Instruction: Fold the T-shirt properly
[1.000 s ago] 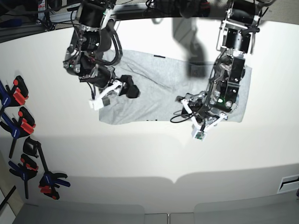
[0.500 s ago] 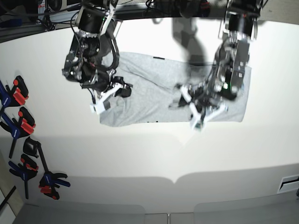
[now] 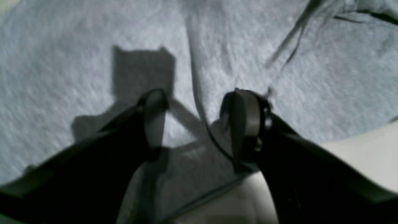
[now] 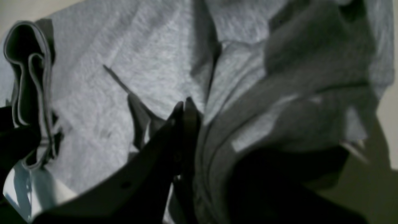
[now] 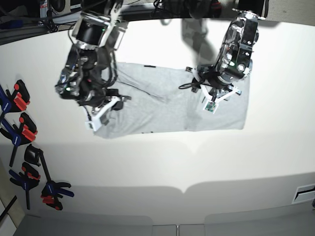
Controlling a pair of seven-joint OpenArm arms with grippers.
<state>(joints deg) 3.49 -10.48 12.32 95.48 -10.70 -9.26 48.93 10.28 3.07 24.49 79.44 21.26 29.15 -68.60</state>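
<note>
1. Clamps [image 5: 22,142] lie well off the T-shirt's left end, at the worktop's [image 5: 162,167] edge, clear of the cloth.
2. The T-shirt [image 5: 167,105] lies spread on the worktop, its long axis running left to right in the base view, its near edge facing the camera.
3. At the T-shirt's left end, the right gripper [image 4: 186,115] has its fingers pressed together on a bunched fold of grey cloth; the fabric drapes over and beside them.
4. At the T-shirt's right half, near its far edge, the left gripper [image 3: 199,118] hangs with fingers [image 3: 244,118] spread; the cloth lies directly beneath, a crease running between them.
5. Judged from this, the right arm already holds its end, and the left must first move along the T-shirt, then drop and close to match it.
</note>
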